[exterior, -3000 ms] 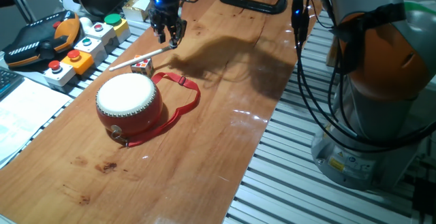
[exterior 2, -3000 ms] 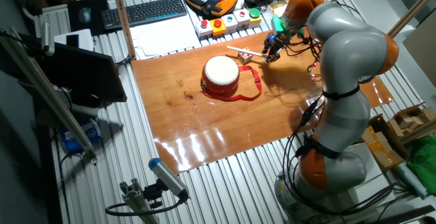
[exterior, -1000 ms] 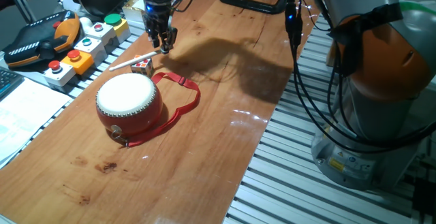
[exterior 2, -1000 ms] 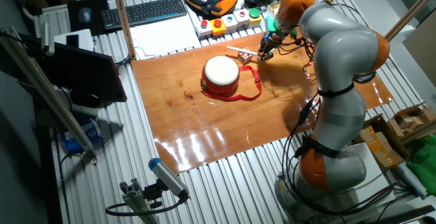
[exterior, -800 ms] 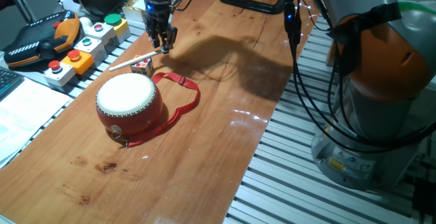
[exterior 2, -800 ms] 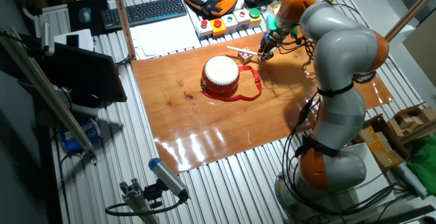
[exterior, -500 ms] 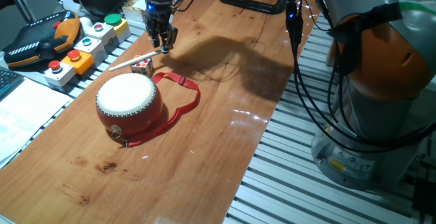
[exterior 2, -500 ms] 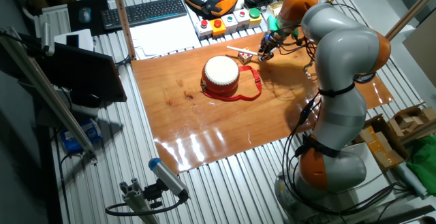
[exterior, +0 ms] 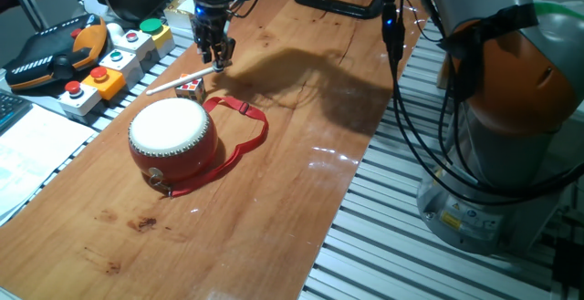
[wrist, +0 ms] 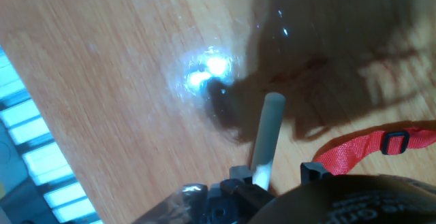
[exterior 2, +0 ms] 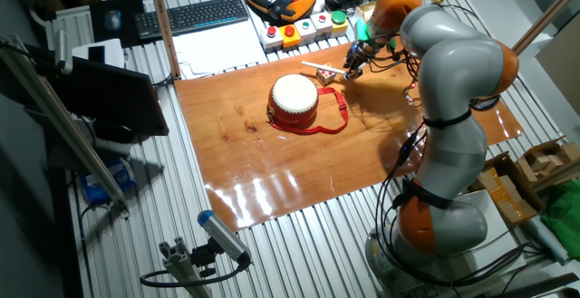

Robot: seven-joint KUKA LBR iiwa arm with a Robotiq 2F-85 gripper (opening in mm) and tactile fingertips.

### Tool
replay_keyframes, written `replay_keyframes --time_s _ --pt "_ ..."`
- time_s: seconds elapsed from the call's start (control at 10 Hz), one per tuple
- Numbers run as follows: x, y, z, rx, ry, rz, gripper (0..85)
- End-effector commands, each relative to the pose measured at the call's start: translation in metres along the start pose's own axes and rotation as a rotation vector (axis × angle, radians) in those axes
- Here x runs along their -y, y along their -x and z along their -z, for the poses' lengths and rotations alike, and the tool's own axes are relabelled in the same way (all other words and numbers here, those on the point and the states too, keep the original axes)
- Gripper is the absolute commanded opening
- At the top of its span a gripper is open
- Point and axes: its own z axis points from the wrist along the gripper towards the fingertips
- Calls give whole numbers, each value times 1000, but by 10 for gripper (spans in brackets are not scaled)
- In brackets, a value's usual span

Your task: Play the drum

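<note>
Your arm reaches far across the board [exterior: 301,154], and the gripper [exterior: 217,60] points down at the far edge, near the button box [exterior: 114,58]. Its fingers are still open, closing around one end of the stick [exterior: 182,79]. In the hand view the stick [wrist: 267,137] pokes out from between the fingers toward 12 o'clock.

The drum [exterior: 172,138] sits on the board at about 7 o'clock from your gripper, well apart from it. A small block [exterior: 191,87] lies between them, beside the stick. The red strap [exterior: 239,136] loops out at the drum's 3 o'clock side.

The board has lots of bare wood at 4 o'clock from the drum. A black clamp [exterior: 339,3] grips the far edge.
</note>
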Motion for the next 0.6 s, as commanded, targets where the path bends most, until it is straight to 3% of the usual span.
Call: replay_keyframes --time_s 0.0,0.3,0.5 --pt "-3 0 -3 0 0 -7 440" --pt "-4 -1 -5 -43 -33 -44 440" --pt "-4 -2 -8 -56 -43 -50 440"
